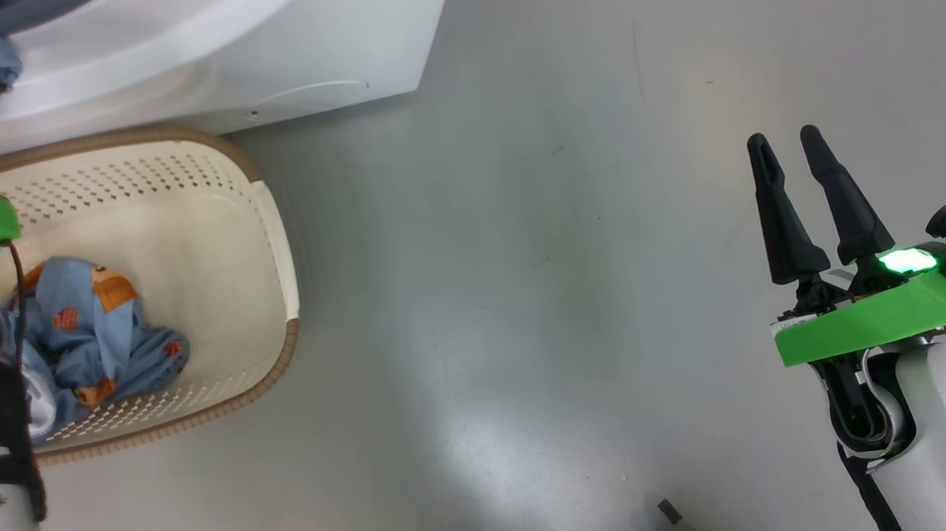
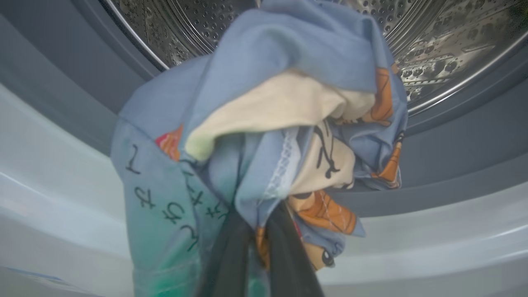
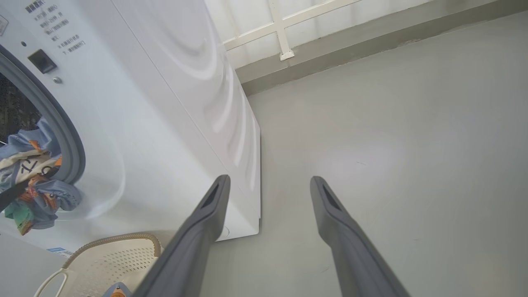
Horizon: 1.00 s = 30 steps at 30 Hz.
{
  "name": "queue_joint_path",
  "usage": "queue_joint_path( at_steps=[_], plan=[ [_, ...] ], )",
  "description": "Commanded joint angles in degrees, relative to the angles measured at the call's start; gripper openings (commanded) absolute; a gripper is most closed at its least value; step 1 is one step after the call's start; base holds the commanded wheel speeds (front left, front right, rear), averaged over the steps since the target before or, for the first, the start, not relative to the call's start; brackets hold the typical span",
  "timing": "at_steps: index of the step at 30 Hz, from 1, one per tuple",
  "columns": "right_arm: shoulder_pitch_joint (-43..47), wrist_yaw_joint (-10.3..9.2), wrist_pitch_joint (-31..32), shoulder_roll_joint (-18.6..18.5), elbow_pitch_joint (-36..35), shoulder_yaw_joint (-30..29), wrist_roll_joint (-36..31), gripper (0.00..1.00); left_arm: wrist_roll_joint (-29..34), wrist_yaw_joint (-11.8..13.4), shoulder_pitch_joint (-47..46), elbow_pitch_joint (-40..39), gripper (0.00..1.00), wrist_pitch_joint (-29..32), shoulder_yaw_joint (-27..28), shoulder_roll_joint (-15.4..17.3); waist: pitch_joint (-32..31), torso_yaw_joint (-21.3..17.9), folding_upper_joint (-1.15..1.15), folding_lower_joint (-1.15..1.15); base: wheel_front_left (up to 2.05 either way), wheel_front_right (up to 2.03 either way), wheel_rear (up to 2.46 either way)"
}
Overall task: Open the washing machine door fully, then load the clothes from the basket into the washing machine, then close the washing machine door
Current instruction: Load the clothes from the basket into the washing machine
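Soft blue bear-print fabric is bunching between the clamped fingers (image 2: pixel 231 255) of the left gripper (image 2: pixel 258 216), which is holding the clothes (image 2: pixel 268 123) at the mouth of the washing machine (image 2: pixel 412 251). Light and floppy, they are probably going to drape and snag on the grey seal (image 2: pixel 453 136), so pinching a thick fold is looking safest. Another garment (image 1: pixel 87 342) is lying in the basket (image 1: pixel 271 230), while the right gripper (image 1: pixel 785 139) is hovering spread wide, empty.

Blue bear-print clothes (image 1: pixel 86 334) lie in the cream basket (image 1: pixel 275 229) beside the white washing machine (image 1: pixel 324 43), while the right gripper (image 1: pixel 785 139) hangs, fingers apart, above the grey floor (image 1: pixel 525 295).
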Motion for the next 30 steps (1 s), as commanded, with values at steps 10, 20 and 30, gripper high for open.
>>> queue_joint_path(
  at_steps=[10,20,30],
  plan=[
    [0.66,0.09,-0.68,0.3,-1.66,0.84,0.07,1.0,3.63,-0.06,1.06,-12.87,0.0,-0.37,1.8,0.07,1.05,0.91,0.0,0.0,0.0,0.0,0.0],
    [0.43,0.09,-0.68,1.96,-1.12,1.2,0.59,1.0,4.35,-0.1,-9.64,-3.77,0.0,-0.37,-7.29,3.15,1.52,-1.04,0.0,0.0,0.0,0.0,0.0],
    [-0.39,0.09,-0.68,2.86,-0.84,2.14,1.04,1.0,4.86,0.85,-25.75,3.17,0.0,-0.37,-11.18,8.44,2.61,-3.93,0.0,0.0,0.0,0.0,0.0]
  ],
)
